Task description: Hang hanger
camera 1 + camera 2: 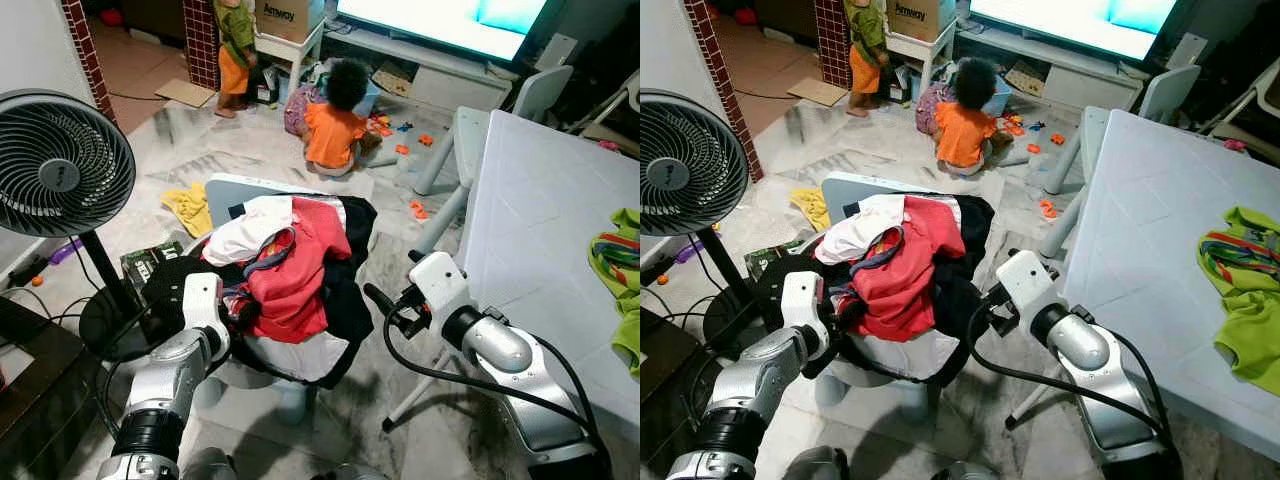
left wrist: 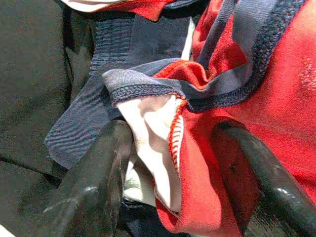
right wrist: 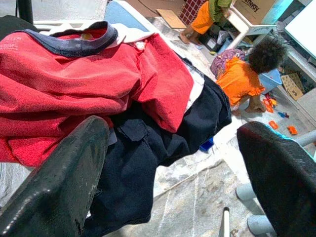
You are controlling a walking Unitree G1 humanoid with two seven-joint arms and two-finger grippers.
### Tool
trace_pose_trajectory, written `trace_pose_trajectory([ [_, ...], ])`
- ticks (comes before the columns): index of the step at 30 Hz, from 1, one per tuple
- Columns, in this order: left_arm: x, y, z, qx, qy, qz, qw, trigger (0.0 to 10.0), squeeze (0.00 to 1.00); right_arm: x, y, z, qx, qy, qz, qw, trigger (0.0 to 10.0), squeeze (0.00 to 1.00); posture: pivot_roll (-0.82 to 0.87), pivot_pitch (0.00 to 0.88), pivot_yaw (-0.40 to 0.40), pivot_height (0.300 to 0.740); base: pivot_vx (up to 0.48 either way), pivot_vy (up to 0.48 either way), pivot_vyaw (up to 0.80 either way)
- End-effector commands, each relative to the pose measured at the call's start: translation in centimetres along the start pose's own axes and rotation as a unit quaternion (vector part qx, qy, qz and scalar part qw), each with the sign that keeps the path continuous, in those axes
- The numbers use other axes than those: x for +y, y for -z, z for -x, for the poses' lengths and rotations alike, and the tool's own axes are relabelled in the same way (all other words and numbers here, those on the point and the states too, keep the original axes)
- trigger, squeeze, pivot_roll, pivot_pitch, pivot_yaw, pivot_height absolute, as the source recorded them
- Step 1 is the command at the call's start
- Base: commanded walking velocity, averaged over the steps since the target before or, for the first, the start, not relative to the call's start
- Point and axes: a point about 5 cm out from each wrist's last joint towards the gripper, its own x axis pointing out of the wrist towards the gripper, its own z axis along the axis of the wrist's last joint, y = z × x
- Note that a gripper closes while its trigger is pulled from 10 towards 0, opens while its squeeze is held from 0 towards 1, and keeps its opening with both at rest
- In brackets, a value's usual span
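This is a lived-in family living room. Two small children in orange clothes [image 1: 332, 120] play on the pale marbled tile floor [image 1: 200, 150] among scattered orange plastic toys [image 1: 417, 209], in front of a large lit flat-screen television [image 1: 440, 20] on a low white stand. A heap of red, white and black laundry [image 1: 290, 275] covers a chair, beside a black standing electric fan [image 1: 55, 165] and a white plastic table [image 1: 545, 230].

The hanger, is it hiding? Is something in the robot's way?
No hanger can be seen. The pile of clothes on the chair is what only the left gripper meets: the left gripper is open, pushed into red and dark cloth, and the right gripper is open beside the pile.
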Motion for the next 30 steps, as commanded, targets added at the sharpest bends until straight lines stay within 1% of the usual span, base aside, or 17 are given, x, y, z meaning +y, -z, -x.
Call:
trace_pose_trajectory([
  [1,0.1,-0.3,-0.2,0.002,-0.006,-0.006,1.0,10.0,0.0,-0.3,0.1,0.0,0.003,0.003,0.004,1.0,10.0,0.0,-0.09,0.033,-0.147,0.74,0.0,0.0,0.0],
  [8,0.1,-1.1,-0.6,-0.002,-0.004,-0.008,1.0,10.0,0.0,-0.3,0.1,0.0,0.003,0.004,0.005,1.0,10.0,0.0,-0.1,0.027,-0.144,0.74,0.0,0.0,0.0],
  [9,0.0,-1.2,-0.7,-0.003,-0.003,-0.009,1.0,2.5,0.0,-0.3,0.1,0.0,0.003,0.004,0.005,1.0,10.0,0.0,-0.1,0.024,-0.143,0.74,0.0,0.0,0.0],
  [10,-0.1,-1.3,-0.8,-0.004,-0.001,-0.01,1.0,0.0,0.0,-0.3,0.1,0.0,0.003,0.004,0.004,1.0,10.0,0.0,-0.1,0.024,-0.143,0.74,0.0,0.0,0.0],
  [24,-0.6,-0.8,-0.8,0.004,0.009,-0.011,1.0,0.0,0.0,-0.3,0.0,-0.3,0.001,0.003,0.005,1.0,10.0,0.0,-0.09,0.026,-0.143,0.74,0.0,0.0,0.0],
  [26,-0.5,-0.5,-0.7,0.008,0.009,-0.01,1.0,0.0,0.0,-0.2,0.0,-0.3,0.002,-0.001,0.002,1.0,10.0,0.0,-0.09,0.025,-0.139,0.74,0.0,0.0,0.0],
  [30,-0.3,-0.1,-0.5,0.012,0.006,-0.008,1.0,0.0,0.0,0.5,0.3,-0.3,0.005,-0.028,-0.006,1.0,10.0,0.0,-0.08,0.024,-0.133,0.74,0.0,0.0,0.0],
])
